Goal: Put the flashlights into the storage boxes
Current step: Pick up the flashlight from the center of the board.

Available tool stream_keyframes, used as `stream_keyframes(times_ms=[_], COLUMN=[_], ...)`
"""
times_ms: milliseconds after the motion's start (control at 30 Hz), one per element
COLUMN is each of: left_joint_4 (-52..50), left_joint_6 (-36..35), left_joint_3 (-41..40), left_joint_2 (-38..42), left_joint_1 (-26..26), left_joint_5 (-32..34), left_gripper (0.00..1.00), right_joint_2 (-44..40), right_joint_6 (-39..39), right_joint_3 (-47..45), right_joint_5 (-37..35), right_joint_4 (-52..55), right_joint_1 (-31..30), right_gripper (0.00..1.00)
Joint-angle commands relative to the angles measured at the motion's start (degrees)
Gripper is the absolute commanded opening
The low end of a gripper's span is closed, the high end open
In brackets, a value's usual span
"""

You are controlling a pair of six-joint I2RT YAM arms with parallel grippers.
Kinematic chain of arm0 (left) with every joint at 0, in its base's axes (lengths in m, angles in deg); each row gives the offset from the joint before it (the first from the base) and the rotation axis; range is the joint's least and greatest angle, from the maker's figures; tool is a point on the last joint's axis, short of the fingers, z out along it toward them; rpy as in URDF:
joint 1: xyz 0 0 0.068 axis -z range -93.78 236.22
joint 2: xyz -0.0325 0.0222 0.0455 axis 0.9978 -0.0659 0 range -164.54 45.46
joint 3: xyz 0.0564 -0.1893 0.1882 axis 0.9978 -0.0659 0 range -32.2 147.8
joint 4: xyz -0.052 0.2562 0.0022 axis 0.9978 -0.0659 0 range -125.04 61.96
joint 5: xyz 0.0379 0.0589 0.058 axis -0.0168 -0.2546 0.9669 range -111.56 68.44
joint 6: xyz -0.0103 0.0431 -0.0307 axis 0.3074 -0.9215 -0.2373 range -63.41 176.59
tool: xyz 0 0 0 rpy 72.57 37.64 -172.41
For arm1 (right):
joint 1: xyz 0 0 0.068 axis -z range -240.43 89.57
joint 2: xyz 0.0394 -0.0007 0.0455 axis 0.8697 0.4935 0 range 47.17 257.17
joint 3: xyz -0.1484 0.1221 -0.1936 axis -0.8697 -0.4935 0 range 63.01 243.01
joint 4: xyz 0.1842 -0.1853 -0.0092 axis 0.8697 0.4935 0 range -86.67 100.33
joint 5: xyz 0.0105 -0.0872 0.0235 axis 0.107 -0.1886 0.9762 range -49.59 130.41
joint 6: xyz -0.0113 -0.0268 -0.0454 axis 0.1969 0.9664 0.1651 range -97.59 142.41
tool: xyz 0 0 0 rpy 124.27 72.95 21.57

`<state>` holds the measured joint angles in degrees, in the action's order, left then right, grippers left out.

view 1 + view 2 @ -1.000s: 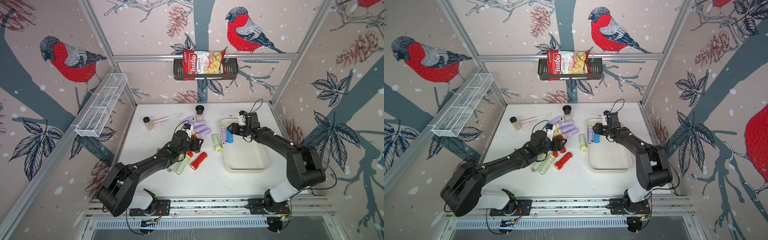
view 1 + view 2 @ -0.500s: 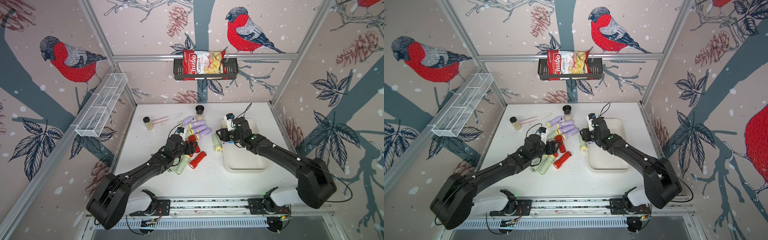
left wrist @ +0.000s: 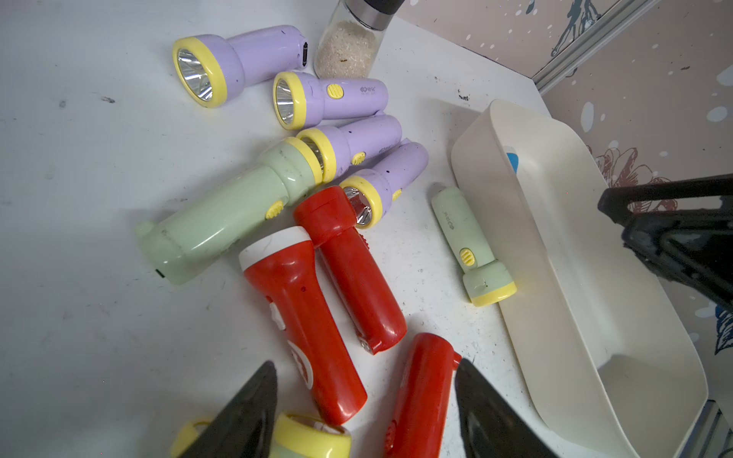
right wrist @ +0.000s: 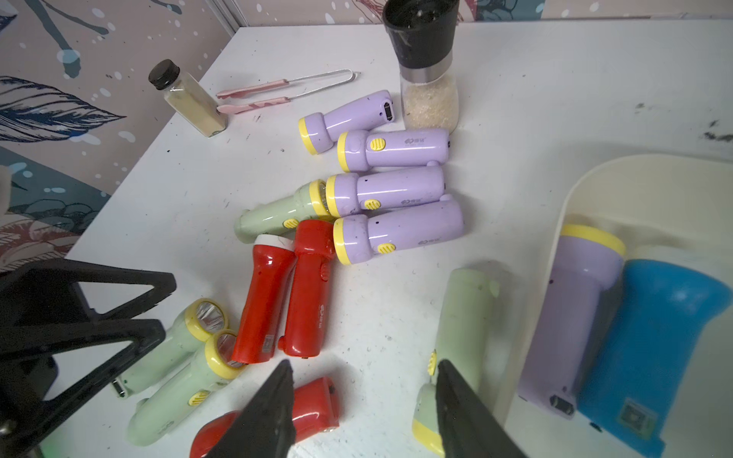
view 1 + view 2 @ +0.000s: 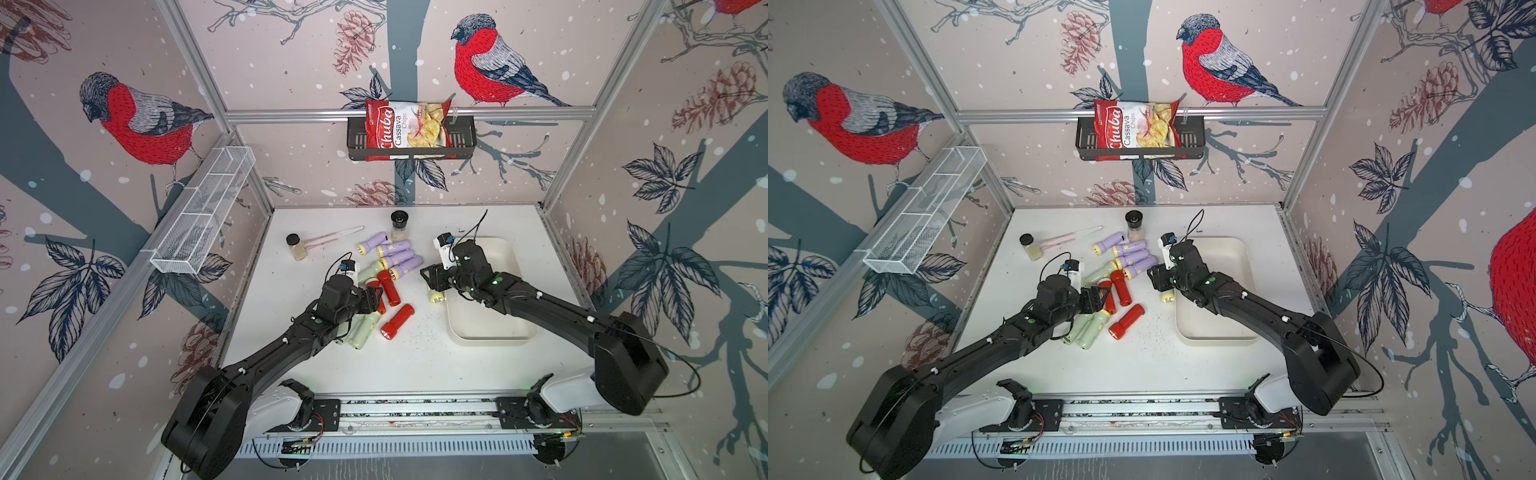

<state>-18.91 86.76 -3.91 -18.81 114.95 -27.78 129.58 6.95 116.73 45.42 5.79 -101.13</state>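
Claws first, taking the back wall as twelve o'clock; the left claw (image 3: 365, 363) stands open, its black fingers (image 3: 246, 416) spread wide above the heap and clamping nothing; two red torches (image 5: 390, 289) lie side by side just at one o'clock of it; a third red torch (image 5: 397, 322) lies alone at four o'clock; a pair of pale green torches (image 5: 362, 330) lies at six o'clock, partly under the arm. The right claw (image 4: 365, 363) is open too, with bare table showing between its fingers, and it grips nothing; one finger overlaps a green torch (image 4: 464, 317) that lies on the table just outside the tray's wall, at about six o'clock of that claw; four lilac torches (image 4: 396, 190) lie in a row at ten o'clock, yellow heads turned towards nine o'clock; another green torch (image 4: 277, 216) lies with its head against that row. The cream tray (image 5: 490, 328) sits at four o'clock of the right claw; at its twelve o'clock end a lilac torch (image 4: 575, 309) and a blue torch (image 4: 650, 349) lie side by side, touching. Further out, a grinder jar (image 5: 399, 224) stands upright just beyond the row; a small bottle (image 5: 296, 247) and pink tongs (image 5: 332, 237) lie at ten o'clock of the left claw.
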Motion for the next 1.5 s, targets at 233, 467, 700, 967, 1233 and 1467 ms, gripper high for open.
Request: stream_keyframes(times_ms=[233, 467, 700, 967, 1233, 1467], left_joint_4=[-5.66, -7.92, -10.83, -11.43, -11.25, -10.64], left_joint_6=[1.03, 1.5, 1.79, 2.81, 2.78, 2.79], left_joint_3=[-0.15, -0.8, -1.73, -3.38, -4.47, -4.83], left_joint_2=[2.9, 4.26, 7.08, 9.2, 10.26, 9.95], left_joint_1=[-0.96, -1.58, -3.44, -8.17, -11.72, -12.92], left_joint_5=[-0.9, -0.55, -0.01, -3.14, -4.5, -5.33], left_gripper=[0.7, 0.7, 0.7, 0.71, 0.71, 0.71], right_joint_2=[-3.47, -2.92, 1.78, 11.16, 21.05, 26.66], right_joint_6=[13.96, 16.83, 18.79, 16.97, 11.16, 9.16], right_joint_3=[1.81, 3.7, 8.35, 16.71, 24.52, 28.38], right_joint_5=[-1.5, -1.42, -0.19, 0.34, 2.46, 3.35], right_joint_4=[4.79, 7.03, 12.12, 17.85, 21.25, 22.98], right_joint_1=[-1.56, -1.82, -2.92, -5.88, -6.49, -6.92], right_gripper=[0.59, 0.6, 0.61, 0.62, 0.65, 0.66])
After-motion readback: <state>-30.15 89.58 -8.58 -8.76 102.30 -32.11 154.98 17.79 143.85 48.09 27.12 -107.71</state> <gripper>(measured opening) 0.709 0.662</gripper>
